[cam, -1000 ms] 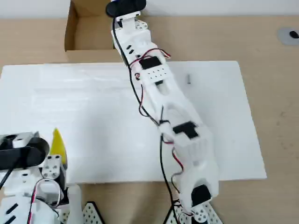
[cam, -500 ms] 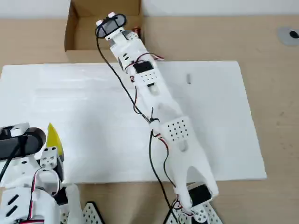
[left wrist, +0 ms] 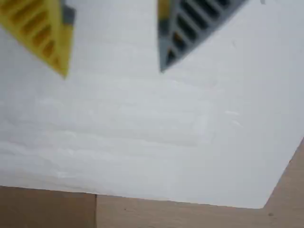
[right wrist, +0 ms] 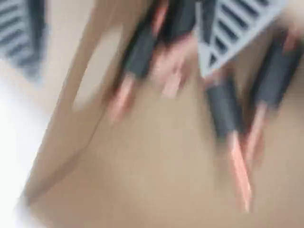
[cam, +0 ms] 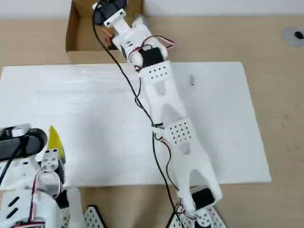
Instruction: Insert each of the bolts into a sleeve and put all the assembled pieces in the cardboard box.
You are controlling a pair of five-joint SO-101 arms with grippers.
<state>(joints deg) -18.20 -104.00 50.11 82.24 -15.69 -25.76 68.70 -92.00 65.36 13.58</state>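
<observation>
My right gripper (right wrist: 118,71) hangs open over the inside of the cardboard box (right wrist: 156,175). Below it lie several black sleeves with copper-coloured bolts in them, one (right wrist: 223,114) by the striped finger (right wrist: 232,33), another (right wrist: 137,57) near the box wall. Whether any of them touches a finger I cannot tell. In the high view the right arm (cam: 164,99) stretches across the white board to the cardboard box (cam: 71,33) at the far left. My left gripper (left wrist: 114,69) is open and holds nothing above the white board (left wrist: 152,142); its yellow finger (cam: 56,138) shows at the near left.
A small dark item (cam: 192,80) lies on the white board (cam: 85,104) toward the far right. A grey disc (cam: 293,35) sits on the wooden table at the far right corner. The board's near edge meets the bare table (left wrist: 190,216).
The right arm has swung left from the box's right rim to over its inside. The left arm shifted slightly left early on, then stayed put.
</observation>
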